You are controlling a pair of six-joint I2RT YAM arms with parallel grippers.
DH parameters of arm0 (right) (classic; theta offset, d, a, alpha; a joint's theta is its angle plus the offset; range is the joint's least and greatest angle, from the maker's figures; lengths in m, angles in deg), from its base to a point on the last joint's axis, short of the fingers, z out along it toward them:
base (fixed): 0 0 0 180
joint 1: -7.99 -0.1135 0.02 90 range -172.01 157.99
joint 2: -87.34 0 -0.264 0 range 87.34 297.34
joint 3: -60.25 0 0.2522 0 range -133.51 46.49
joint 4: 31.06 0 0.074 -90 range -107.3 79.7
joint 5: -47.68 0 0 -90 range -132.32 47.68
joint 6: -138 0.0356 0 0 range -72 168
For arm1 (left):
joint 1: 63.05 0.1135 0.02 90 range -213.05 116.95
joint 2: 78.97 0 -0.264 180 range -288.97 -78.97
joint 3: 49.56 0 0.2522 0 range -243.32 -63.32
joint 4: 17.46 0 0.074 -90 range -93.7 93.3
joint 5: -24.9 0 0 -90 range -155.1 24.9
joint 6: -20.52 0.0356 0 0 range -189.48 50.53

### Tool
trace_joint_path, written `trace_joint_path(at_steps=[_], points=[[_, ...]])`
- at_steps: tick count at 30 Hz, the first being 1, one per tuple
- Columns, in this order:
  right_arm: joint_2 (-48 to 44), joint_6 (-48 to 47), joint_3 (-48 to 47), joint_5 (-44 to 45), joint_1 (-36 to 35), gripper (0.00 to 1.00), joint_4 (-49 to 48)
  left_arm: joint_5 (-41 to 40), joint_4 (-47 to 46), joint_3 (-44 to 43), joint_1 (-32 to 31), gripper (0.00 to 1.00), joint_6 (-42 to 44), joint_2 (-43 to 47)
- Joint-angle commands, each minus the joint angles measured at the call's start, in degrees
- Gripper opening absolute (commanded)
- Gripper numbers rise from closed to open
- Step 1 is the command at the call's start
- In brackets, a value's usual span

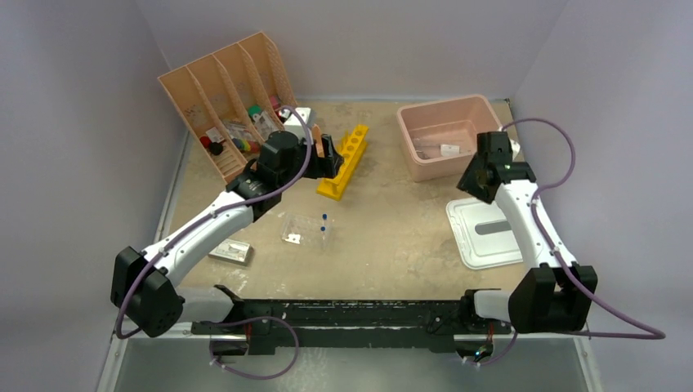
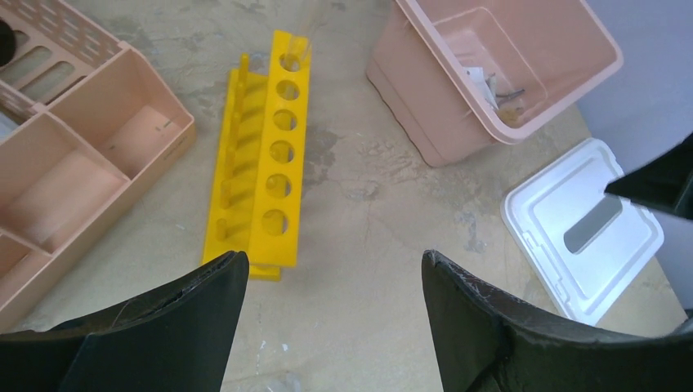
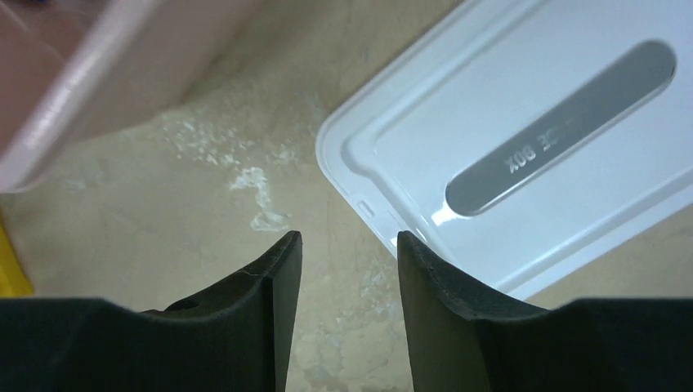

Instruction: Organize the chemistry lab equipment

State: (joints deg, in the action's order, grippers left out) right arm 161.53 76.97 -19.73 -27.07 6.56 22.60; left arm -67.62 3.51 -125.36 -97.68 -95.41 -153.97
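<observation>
White arms (image 1: 204, 233) — black joints (image 1: 278, 159), purple cables (image 1: 571, 161)

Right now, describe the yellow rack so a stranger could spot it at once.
Find the peach slotted organizer in the far left corner. Just right of it lies the yellow rack. It alone is bright yellow: long, narrow, with a row of round holes.

1. Left pincer (image 2: 335, 261): jaws wide apart, nothing between them.
2. Yellow rack (image 2: 263, 167), six holes, lies on the desk (image 2: 384, 245) beside the peach organizer (image 2: 106, 139).
3. Pink tub (image 2: 425, 98), upper right, holds small items (image 2: 490, 86); the white lid (image 2: 547, 220) lies nearby.
</observation>
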Motion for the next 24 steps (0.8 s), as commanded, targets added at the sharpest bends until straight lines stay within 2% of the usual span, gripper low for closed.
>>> trace_joint_path(at_steps=[1, 7, 12, 19, 24], points=[[-2.6, 6.1, 6.4, -1.5, 0.4, 0.49, -0.8, -7.2, -3.1, 1.5, -0.2, 0.77, -3.0, 3.7], [-2.2, 5.3, 12.9, -3.7, 0.3, 0.58, -6.2, -15.0, 3.7, 2.7, -0.3, 0.77, -4.2, 5.6], [-0.2, 4.4, 15.9, -5.8, 0.3, 0.6, -12.5, -21.9, 6.9, 4.8, -0.2, 0.77, -6.3, 8.3], [5.4, 4.2, 16.9, -2.8, 0.3, 0.57, -21.7, -22.1, 5.9, 5.2, -0.2, 0.78, -7.6, 8.2], [9.5, 3.9, 17.0, -1.4, 0.2, 0.47, -24.1, -21.2, 5.5, 4.6, -0.2, 0.78, -7.4, 7.4]])
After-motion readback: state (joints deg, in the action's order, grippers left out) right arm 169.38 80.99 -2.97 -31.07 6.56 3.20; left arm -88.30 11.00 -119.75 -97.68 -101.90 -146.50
